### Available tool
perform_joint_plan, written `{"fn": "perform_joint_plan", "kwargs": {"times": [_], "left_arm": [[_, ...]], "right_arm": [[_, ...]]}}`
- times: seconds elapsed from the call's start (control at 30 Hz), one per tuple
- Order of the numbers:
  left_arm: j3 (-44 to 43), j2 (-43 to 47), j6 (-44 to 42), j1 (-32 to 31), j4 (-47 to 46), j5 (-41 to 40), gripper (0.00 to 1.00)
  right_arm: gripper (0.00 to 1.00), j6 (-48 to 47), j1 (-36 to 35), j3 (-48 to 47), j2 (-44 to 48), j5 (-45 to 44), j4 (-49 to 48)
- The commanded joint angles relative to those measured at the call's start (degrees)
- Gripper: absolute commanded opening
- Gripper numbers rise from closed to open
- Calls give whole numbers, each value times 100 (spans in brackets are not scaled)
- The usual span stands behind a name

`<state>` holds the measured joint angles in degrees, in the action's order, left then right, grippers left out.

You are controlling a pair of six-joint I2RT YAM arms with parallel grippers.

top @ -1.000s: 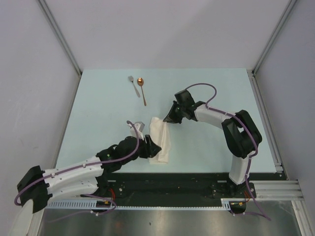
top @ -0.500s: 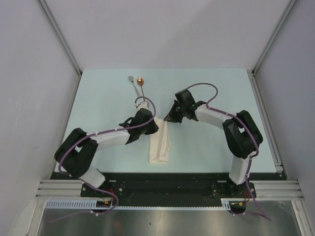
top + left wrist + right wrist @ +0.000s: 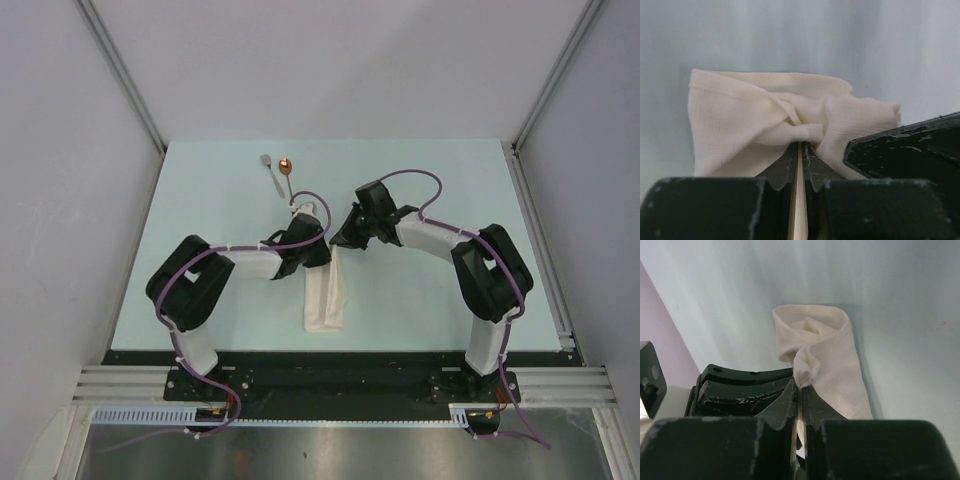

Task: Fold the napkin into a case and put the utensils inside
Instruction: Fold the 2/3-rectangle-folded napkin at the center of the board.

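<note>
My left hand (image 3: 800,150) pinches the folded napkin (image 3: 325,298) at its far end, and my right hand (image 3: 801,388) pinches it just beside. The fork (image 3: 268,172) and spoon (image 3: 287,169) lie near the tabletop's (image 3: 430,180) far edge.

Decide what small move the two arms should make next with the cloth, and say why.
Probably let go of the far end with the left gripper while the right keeps holding it. The left gripper and right gripper are each shut on the far end of the napkin, while the rest lies flat as a long strip; the fork and spoon lie beyond it.
</note>
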<state>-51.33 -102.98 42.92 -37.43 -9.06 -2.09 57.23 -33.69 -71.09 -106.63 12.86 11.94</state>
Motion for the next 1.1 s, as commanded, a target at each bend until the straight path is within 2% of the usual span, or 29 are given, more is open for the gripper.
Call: {"fn": "perform_joint_plan", "kwargs": {"times": [0.0, 0.13, 0.27, 0.37, 0.43, 0.57, 0.77, 0.9, 1.07], "left_arm": [[61, 76, -108, 52, -369, 165, 10], [132, 471, -187, 87, -176, 147, 11], [-69, 875, -213, 139, 711, 94, 18], [-193, 1103, -170, 183, 1309, -1, 18], [96, 1375, -231, 192, 1110, -99, 18], [491, 1798, -187, 254, 1345, -695, 17], [738, 1475, -222, 333, 995, -566, 12], [624, 852, -293, 324, 608, -389, 9], [668, 726, -231, 324, 379, -222, 9]], "right_arm": [[0, 349, -32, -81, -226, 243, -543], [0, 394, -15, -46, -385, 366, -737], [0, 394, 12, 7, -429, 427, -931], [0, 376, 29, -1, -446, 436, -922], [0, 385, 38, 7, -446, 436, -931], [0, 429, 29, -1, -438, 419, -913], [0, 552, -58, -45, -455, 375, -948], [0, 605, -137, -45, -411, 217, -931], [0, 439, -138, -72, -227, -20, -773]]}}
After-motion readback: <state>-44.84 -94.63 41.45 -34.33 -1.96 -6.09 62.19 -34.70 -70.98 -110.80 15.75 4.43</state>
